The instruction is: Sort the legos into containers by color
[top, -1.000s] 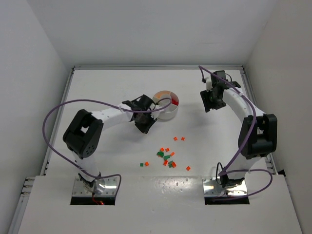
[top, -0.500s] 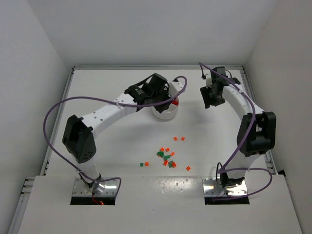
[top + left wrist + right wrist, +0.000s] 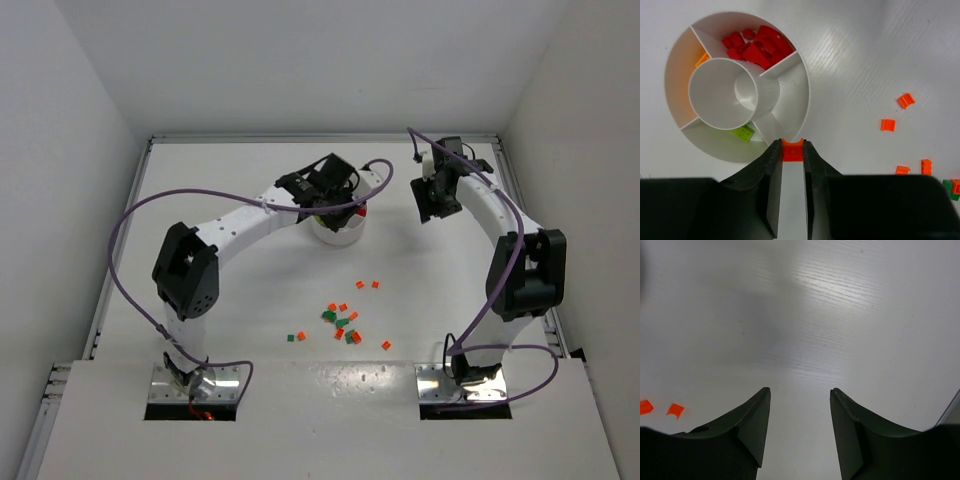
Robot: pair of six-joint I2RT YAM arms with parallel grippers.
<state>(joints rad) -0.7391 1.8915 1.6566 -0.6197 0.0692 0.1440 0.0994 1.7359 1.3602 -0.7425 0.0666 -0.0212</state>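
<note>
The left fingers (image 3: pixel 772 165) pinch one orange brick (image 3: pixel 792 150) just over the near rim of the white dish (image 3: pixel 805 85), which already holds a red pile (image 3: pixel 757 45) and a green piece (image 3: pixel 742 133). The right fingers (image 3: pixel 752 415) hang spread and empty. Roughly a dozen bricks (image 3: pixel 342 320) lie unsorted on the counter (image 3: pixel 220 180).

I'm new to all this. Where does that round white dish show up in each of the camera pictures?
Top external: the white dish sits just above the picture's centre, partly covered.
Left wrist: it fills the upper left, seen from above.
Right wrist: not in it.
Shared landmark: the red bricks piled in one wedge of the dish, at the top of it in the left wrist view.
</note>
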